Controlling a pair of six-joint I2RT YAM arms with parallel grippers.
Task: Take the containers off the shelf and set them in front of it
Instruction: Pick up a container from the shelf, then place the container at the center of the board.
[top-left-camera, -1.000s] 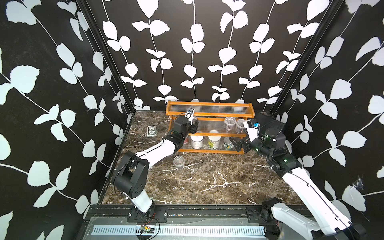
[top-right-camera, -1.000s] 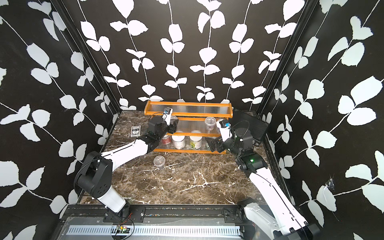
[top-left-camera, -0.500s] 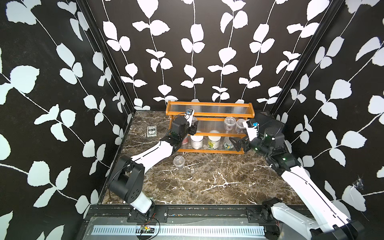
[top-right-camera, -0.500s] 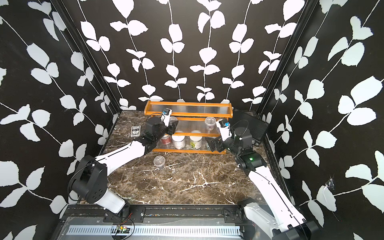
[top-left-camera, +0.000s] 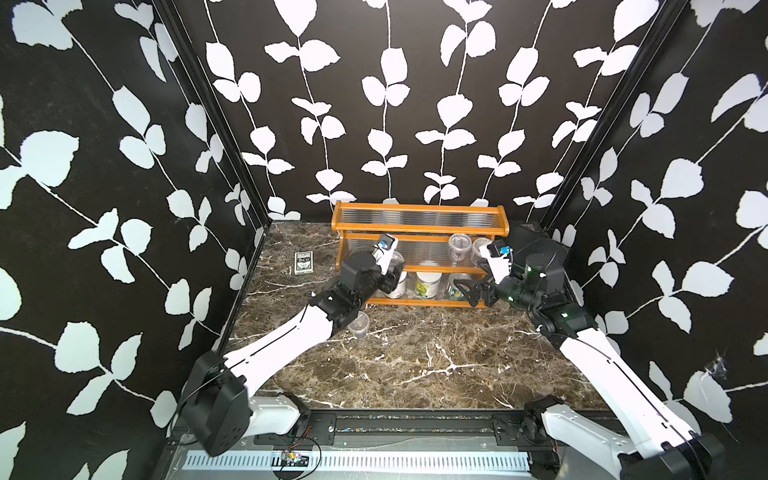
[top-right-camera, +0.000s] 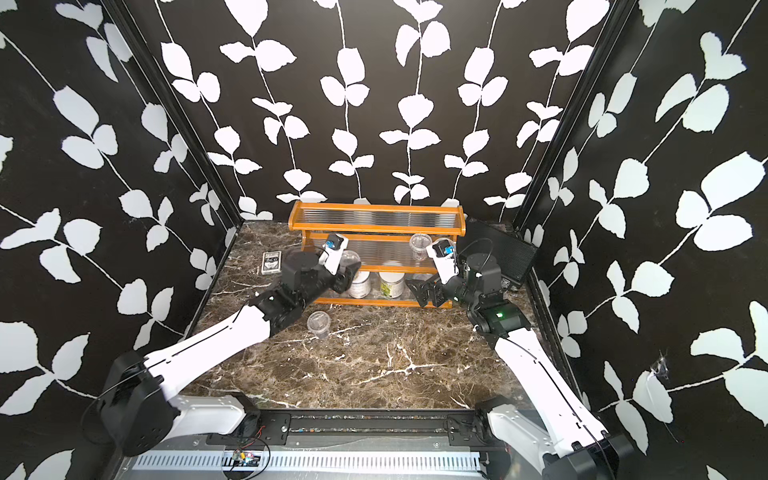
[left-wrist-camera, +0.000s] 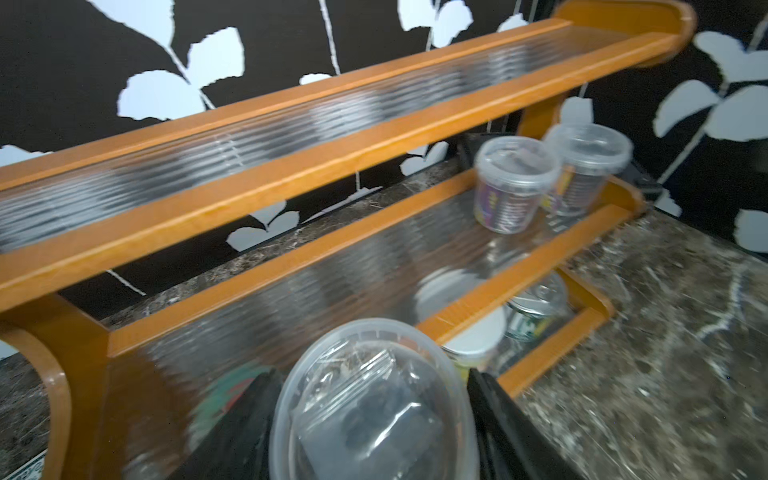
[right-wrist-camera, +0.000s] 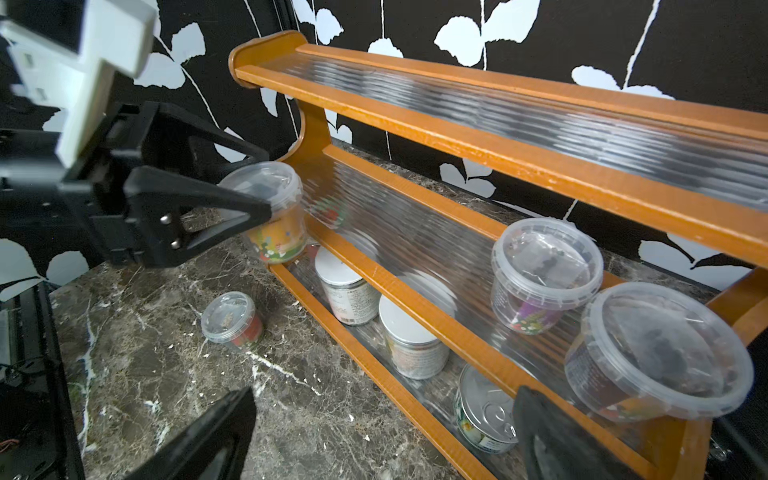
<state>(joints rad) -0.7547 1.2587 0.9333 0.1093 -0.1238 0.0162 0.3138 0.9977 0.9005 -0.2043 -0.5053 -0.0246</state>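
The left end effector (left-wrist-camera: 370, 424) grips a clear cup (right-wrist-camera: 274, 224), upright, at the left end of the shelf (top-left-camera: 419, 214). Free tabletop (top-left-camera: 415, 353) lies nearer and lower. The right end effector (right-wrist-camera: 384, 395) is wide open and empty, facing the tin (right-wrist-camera: 486, 415).

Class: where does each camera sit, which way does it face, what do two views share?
Top views: high in front, looking down and back at the shelf; left arm and right arm show.
Left wrist: behind the left gripper, facing the shelf; its jaws grip a clear cup.
Right wrist: behind the right gripper, looking along the shelf; its open jaws show.
Shared: both wrist views show that cup.
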